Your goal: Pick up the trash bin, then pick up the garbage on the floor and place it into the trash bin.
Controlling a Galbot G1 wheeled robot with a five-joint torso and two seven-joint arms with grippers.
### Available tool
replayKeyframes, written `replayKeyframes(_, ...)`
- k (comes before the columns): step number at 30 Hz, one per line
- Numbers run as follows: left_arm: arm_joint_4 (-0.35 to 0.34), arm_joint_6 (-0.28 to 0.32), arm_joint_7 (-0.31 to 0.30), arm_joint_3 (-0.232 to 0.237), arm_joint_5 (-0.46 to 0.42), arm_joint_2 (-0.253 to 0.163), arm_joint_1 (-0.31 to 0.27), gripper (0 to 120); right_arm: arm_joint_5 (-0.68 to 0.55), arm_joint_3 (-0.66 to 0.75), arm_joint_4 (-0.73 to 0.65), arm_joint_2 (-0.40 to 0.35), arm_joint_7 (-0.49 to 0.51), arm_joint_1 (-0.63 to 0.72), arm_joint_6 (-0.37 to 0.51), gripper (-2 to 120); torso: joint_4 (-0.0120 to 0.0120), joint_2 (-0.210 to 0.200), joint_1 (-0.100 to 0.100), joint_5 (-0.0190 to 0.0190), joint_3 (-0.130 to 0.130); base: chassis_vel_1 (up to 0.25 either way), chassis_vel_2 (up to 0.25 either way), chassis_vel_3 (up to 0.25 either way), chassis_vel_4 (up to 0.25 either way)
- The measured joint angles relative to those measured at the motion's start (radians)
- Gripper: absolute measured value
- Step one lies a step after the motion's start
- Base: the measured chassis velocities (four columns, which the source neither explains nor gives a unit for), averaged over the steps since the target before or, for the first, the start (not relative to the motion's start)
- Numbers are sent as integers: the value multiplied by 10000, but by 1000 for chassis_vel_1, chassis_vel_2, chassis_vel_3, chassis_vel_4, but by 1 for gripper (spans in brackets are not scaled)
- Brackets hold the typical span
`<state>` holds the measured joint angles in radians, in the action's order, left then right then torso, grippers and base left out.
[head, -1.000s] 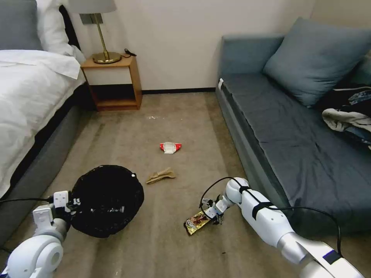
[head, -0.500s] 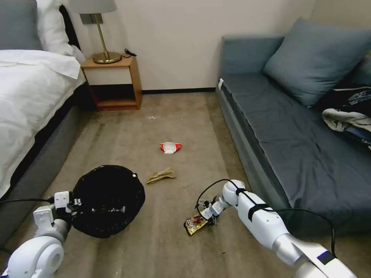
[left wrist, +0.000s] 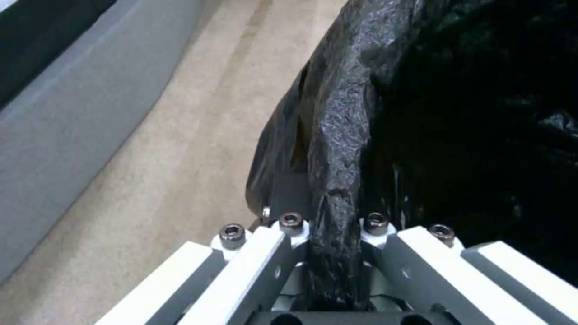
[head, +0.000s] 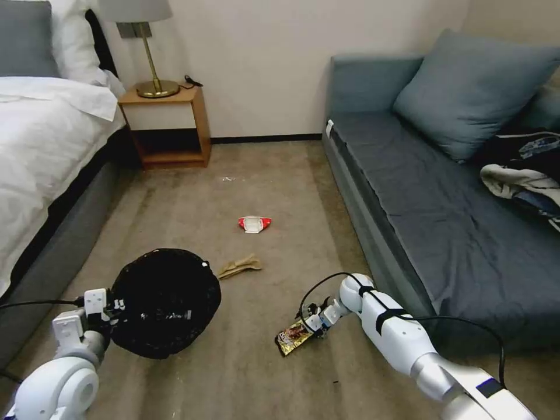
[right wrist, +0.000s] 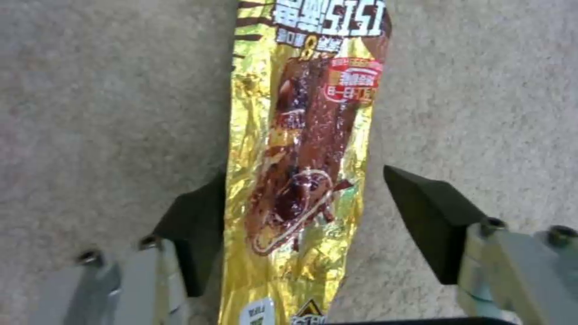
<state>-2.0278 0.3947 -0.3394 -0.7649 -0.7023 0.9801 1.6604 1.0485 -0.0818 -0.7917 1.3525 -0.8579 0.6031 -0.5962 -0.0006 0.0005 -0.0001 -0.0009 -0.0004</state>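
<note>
- While its two dark fingers (right wrist: 431,216) stand apart on either side of a gold snack wrapper (right wrist: 301,171), the right gripper (head: 318,322) sits low over the carpet (head: 274,192) in front of the robot; one finger touches the wrapper's edge, the other is clear of it.
- That wrapper lies flat on the carpet, well to the left of the base of the blue sofa (head: 443,221).
- On the robot's left, the left gripper (left wrist: 334,253) is clamped onto the rim of the trash bin (head: 165,300), pinching the crinkled black bag that lines it.
- Whether the bin touches the carpet or hangs above it cannot be told.
- Just beside the bin's far edge lies a crumpled tan paper (head: 240,266).
- Farther out, in the middle of the carpet, lies a crushed red-and-white packet (head: 254,223).
- A white bed (head: 41,151) runs along the left side.
- A wooden nightstand (head: 165,125) with a brass lamp (head: 146,52) stands against the far wall.
</note>
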Motion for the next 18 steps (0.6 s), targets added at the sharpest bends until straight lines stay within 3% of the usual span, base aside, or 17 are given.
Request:
replayKeyframes(12,73,-53,0,42,-2,-112,-102,3,-408,-44,113,-201,36,-56,-3,40,7,-5,1,15,6,0,0,0,0)
replayKeyframes(14,78,-72,-2,49,-4,-122,-106,3,-610,-98,36,-374,102,-128,94,32,25,-10,1,42,10,0,0,0,0)
replayKeyframes(15,78,-72,-2,49,-4,-122,-106,3,-610,-98,36,-374,102,-128,94,32,25,-10,1,42,10,0,0,0,0)
replayKeyframes(18,79,-93,-1,71,-4,-121,-119,3,-925,-191,-146,-616,6,-198,105,16,17,-10,2,20,9,6,7,20,0)
